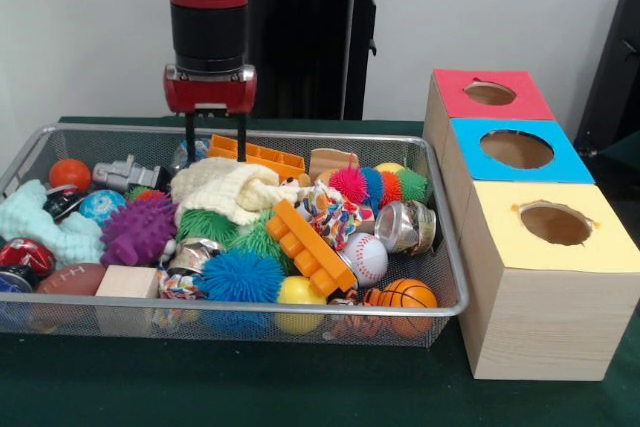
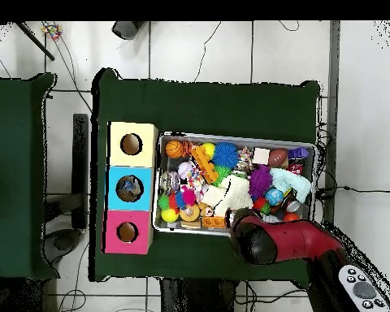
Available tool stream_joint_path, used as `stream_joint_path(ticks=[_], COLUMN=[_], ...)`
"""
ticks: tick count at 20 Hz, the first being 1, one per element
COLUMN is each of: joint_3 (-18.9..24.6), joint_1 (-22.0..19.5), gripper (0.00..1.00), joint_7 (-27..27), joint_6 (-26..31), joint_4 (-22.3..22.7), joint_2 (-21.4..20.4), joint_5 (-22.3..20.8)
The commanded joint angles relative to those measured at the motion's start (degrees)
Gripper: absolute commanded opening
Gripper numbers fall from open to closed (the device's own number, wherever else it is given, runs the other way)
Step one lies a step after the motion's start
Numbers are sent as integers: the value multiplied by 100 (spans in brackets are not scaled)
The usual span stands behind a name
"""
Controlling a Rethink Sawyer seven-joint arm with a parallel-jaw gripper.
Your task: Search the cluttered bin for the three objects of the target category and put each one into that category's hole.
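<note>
The gripper [image 1: 215,137] is hanging over the far edge of the wire bin [image 1: 445,247], and its two thin black fingers [image 1: 190,137] are standing apart with nothing between them, so the pincer is open and empty. The tips are reaching down just behind the cream cloth [image 1: 232,190] and beside the orange brick [image 1: 262,156] at the back wall, which looks like the start of a search in that corner. The task does not name the category, so I cannot say which three objects are wanted; the bin is holding many balls, for example the baseball [image 1: 367,256], the small basketball [image 1: 407,295] and the blue spiky ball [image 1: 238,275], all lying near the front, well apart from the gripper. Three boxes are standing in a row beside the bin, the red box [image 1: 520,99], the blue box [image 1: 470,142] and the yellow box [image 1: 500,232], each with a round hole on top so that a sorted thing can drop in. In the overhead view the blue one seems to be holding something already.
</note>
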Motion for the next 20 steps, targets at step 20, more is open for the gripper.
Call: stream_joint_path(ticks=[20], joint_3=[-1429], joint_1=[-548], gripper=[100], joint_7=[526], joint_6=[-2317], joint_4=[-114], joint_2=[1044], joint_5=[-1044])
